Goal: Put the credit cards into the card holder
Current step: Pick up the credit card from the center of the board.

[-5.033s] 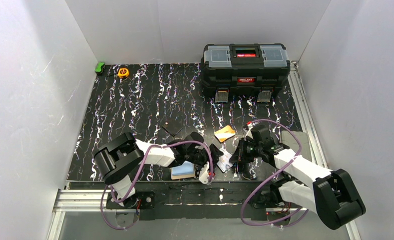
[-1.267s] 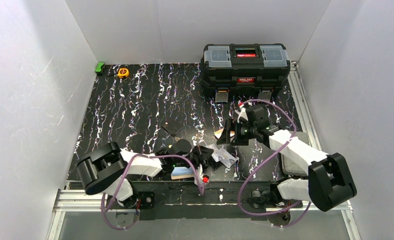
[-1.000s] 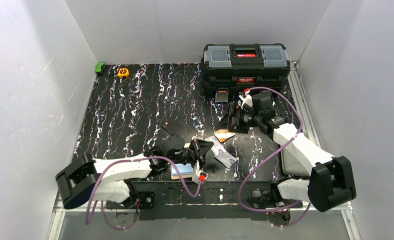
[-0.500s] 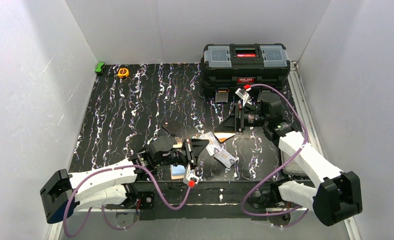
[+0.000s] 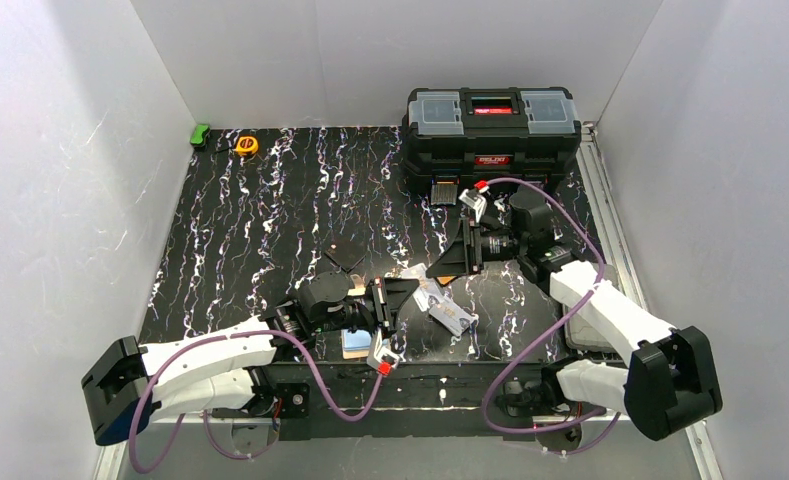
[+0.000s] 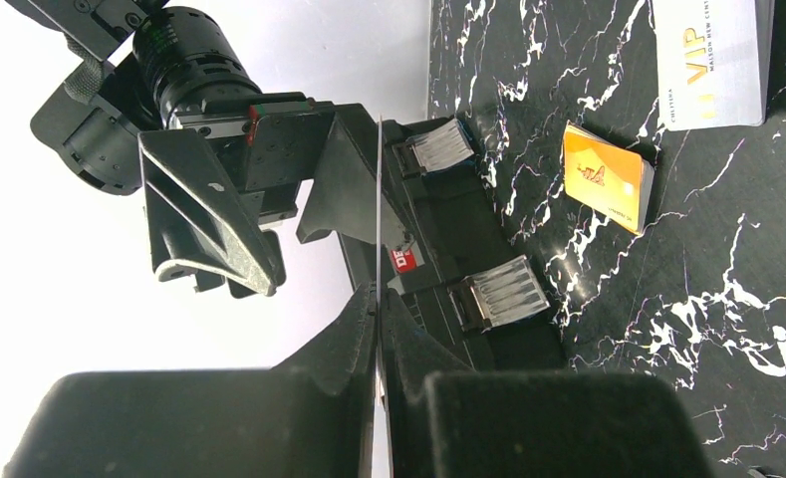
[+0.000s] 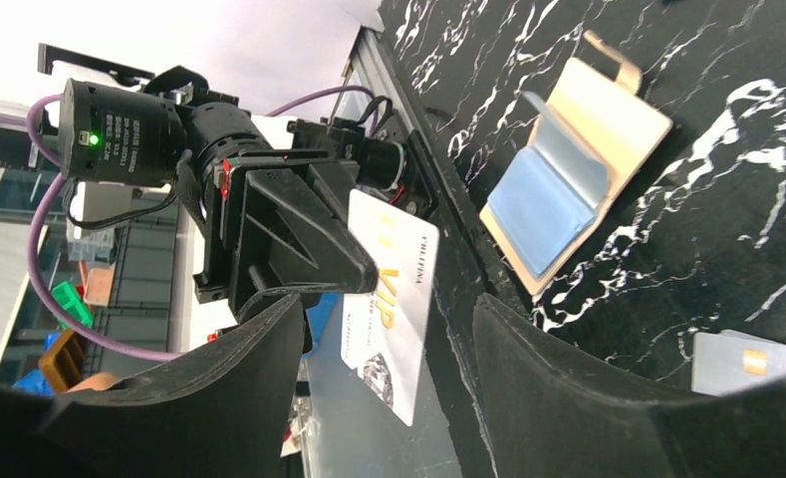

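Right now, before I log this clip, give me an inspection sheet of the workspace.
Surface: black, white-veined tabletop.
Job's things: card holder lying open, light blue card on it; orange card and silver card flat on the tabletop; white VIP card held in the air.
Clutter: black toolbox, yellow tape measure, green object along the far edge.
Grippers: left gripper shut on the white VIP card; right gripper open, facing that card.
Cables: purple cables loop off both arms.
Surroundings: white walls on three sides.
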Tool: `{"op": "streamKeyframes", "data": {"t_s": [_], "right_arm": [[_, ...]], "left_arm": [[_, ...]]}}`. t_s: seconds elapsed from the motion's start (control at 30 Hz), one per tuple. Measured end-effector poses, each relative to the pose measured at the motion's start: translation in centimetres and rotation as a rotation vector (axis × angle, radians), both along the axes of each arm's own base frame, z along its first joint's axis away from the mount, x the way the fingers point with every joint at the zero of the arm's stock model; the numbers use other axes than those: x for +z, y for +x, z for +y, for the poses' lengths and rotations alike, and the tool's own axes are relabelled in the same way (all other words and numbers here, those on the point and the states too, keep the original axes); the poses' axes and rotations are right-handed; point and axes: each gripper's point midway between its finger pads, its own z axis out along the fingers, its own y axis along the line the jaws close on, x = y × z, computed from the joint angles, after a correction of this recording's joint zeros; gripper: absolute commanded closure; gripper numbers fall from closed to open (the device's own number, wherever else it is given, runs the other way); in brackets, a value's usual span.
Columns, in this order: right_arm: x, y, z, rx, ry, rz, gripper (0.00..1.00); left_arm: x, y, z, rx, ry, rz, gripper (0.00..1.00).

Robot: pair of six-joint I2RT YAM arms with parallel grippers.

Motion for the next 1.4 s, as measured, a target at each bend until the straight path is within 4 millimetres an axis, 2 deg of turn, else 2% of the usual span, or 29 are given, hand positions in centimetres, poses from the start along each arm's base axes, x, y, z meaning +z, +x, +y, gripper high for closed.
{"op": "streamKeyframes", "data": {"t_s": [0.1, 0.23, 0.5, 0.63, 0.77, 0.8, 0.83, 0.87, 0.9, 1.03, 1.1, 1.2, 1.3, 1.4], "right_arm": [[0.0, -0.8, 0.6, 0.030, -0.001, 0.001, 0.35], [-0.1, -1.8, 1.4, 0.067, 0.007, -0.006, 0.43], [-1.6, -2.2, 1.5, 0.058, 0.016, 0.051, 0.74], [-1.5, -1.9, 1.6, 0.041, 0.021, 0.064, 0.98], [-1.2, -1.8, 1.6, 0.036, 0.030, 0.075, 0.99], [-1.2, -1.8, 1.6, 0.035, 0.031, 0.079, 0.99], [-1.1, -1.8, 1.6, 0.034, 0.032, 0.080, 0.99], [-1.1, -1.8, 1.6, 0.032, 0.033, 0.081, 0.99], [-1.1, -1.8, 1.6, 0.031, 0.034, 0.084, 0.99], [-1.3, -1.7, 1.7, 0.034, 0.030, 0.076, 0.99], [-1.7, -1.6, 1.6, 0.032, 0.020, 0.081, 0.99], [-2.8, -1.2, 1.5, 0.020, -0.009, 0.101, 0.99], [-4.0, -1.0, 1.3, 0.000, -0.045, 0.124, 0.99], [-4.8, -0.7, 1.1, -0.020, -0.074, 0.127, 0.99]], "left_arm": [[0.0, 0.1, 0.1, 0.007, 0.001, -0.002, 1.00], [0.0, 0.3, 0.1, 0.017, 0.002, -0.004, 1.00], [-0.1, 0.3, 0.2, 0.018, 0.000, -0.006, 1.00], [-0.1, 0.3, 0.3, 0.021, 0.000, -0.018, 1.00], [-0.4, 0.4, 0.5, 0.024, -0.004, -0.045, 0.98], [-0.3, 0.4, 0.5, 0.025, -0.007, -0.051, 0.95], [-0.3, 0.5, 0.5, 0.027, -0.008, -0.056, 0.83], [-0.3, 0.5, 0.5, 0.031, -0.009, -0.057, 0.61], [-0.4, 0.7, 0.5, 0.038, -0.005, -0.055, 0.45], [-1.8, 1.8, 1.0, 0.114, 0.031, 0.001, 0.20], [-2.1, 2.7, 1.6, 0.178, 0.045, 0.043, 0.02], [-1.3, 4.6, 2.8, 0.317, 0.033, 0.169, 0.02], [0.8, 6.5, 4.4, 0.469, -0.023, 0.347, 0.02], [1.1, 7.3, 6.4, 0.577, -0.070, 0.542, 0.02]]}}
